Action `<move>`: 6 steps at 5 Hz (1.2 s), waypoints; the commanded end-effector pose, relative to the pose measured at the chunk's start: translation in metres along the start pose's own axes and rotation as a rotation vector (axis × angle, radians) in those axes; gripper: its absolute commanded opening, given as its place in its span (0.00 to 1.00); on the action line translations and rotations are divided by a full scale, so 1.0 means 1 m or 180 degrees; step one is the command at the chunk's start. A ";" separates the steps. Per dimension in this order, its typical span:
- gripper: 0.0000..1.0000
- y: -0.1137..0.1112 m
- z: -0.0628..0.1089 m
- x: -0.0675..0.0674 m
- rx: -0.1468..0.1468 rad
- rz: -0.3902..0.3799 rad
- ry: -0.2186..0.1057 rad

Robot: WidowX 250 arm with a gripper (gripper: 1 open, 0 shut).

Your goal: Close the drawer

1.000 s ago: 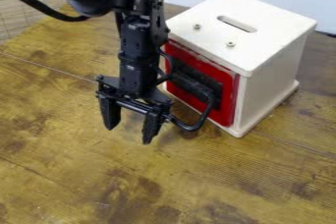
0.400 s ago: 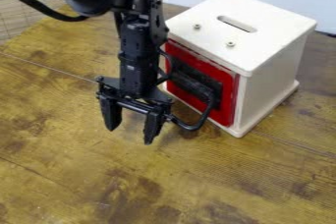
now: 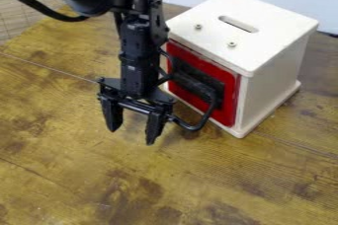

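- The red-fronted drawer with a black plate and a big black loop handle (image 3: 209, 83) sits in the cream-white box casing with a slotted top (image 3: 251, 43), on the right half of the worn, stained wooden bench (image 3: 79, 170).
- From here the red face looks nearly flush with the casing; I cannot tell whether a small gap is left.
- The black, pronged end effector (image 3: 136, 120) hangs on the dark arm (image 3: 137, 41) just in front of the drawer, prongs pointing down at the bench and spread apart, released, gripping nothing.
- The loop handle juts out toward it, and its outer end lies just beside the nearer prong; whether they touch is hard to say.
- To do the closing well, I would push squarely along the drawer's travel, toward the box, with contact on the red face or the handle's front.
- A slow, steady push seems wise, since the light box could slide on the bench.
- Keep the prongs out of the loop, so nothing snags.
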State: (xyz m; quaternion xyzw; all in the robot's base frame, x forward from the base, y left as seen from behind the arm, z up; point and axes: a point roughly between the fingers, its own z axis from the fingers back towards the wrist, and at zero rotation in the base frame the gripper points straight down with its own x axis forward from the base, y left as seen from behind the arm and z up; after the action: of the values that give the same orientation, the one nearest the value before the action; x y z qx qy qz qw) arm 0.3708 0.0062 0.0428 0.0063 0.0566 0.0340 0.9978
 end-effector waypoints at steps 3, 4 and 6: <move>1.00 0.001 0.038 0.002 -0.0110 0.0127 -0.0364; 1.00 0.000 0.043 0.001 -0.0133 0.0135 -0.0382; 1.00 0.002 0.045 -0.003 -0.0130 0.0126 -0.0422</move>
State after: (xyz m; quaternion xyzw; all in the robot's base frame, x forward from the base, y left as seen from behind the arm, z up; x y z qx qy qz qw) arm 0.3661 0.0012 0.0474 -0.0107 0.0448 0.0488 0.9977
